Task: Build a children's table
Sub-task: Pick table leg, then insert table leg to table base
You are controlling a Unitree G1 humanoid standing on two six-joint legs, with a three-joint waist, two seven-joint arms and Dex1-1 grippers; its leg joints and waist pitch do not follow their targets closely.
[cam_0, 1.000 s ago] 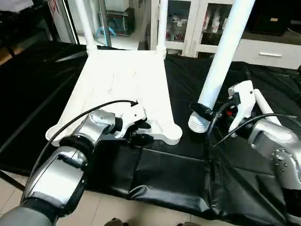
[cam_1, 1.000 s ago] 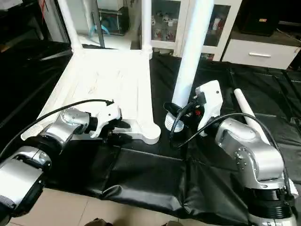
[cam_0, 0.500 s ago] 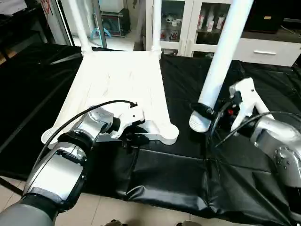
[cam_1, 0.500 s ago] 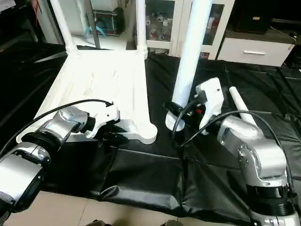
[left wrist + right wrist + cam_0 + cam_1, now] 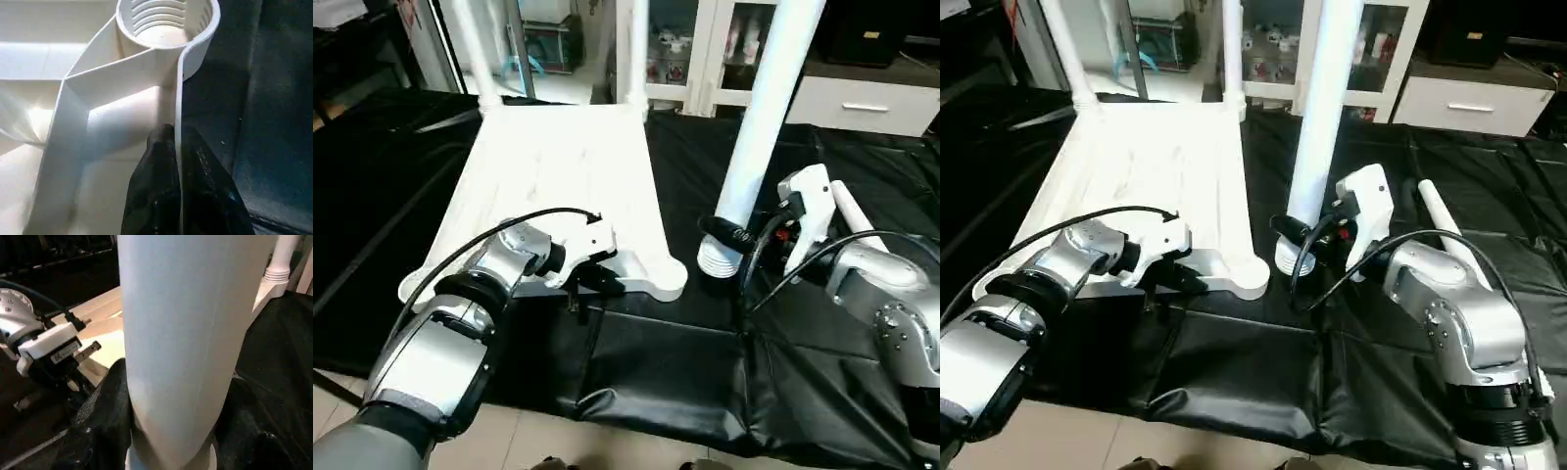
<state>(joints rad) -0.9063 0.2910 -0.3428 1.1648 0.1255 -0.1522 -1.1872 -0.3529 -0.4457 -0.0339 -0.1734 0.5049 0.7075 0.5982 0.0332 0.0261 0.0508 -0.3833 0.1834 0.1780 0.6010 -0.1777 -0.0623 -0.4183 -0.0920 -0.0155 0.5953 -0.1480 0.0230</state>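
The white table top (image 5: pixel 568 176) lies upside down on the black-covered work table, with two legs (image 5: pixel 478 54) standing in its far corner sockets. My left gripper (image 5: pixel 590 277) is shut on the near rim of the top (image 5: pixel 179 147), beside the empty near right socket (image 5: pixel 166 22). My right gripper (image 5: pixel 729 235) is shut on a third white leg (image 5: pixel 759 127), which stands upright with its ribbed end (image 5: pixel 717 259) just right of that socket. A fourth leg (image 5: pixel 850 208) lies on the cover behind my right wrist.
Black cloth (image 5: pixel 666 362) covers the work table, whose near edge runs along the floor tiles (image 5: pixel 509 446). Cabinets with glass doors (image 5: pixel 724 39) and a white drawer unit (image 5: pixel 867 103) stand beyond the far side.
My right gripper has brought the upright leg a little left, closer to the near right socket. My left gripper keeps its hold on the rim.
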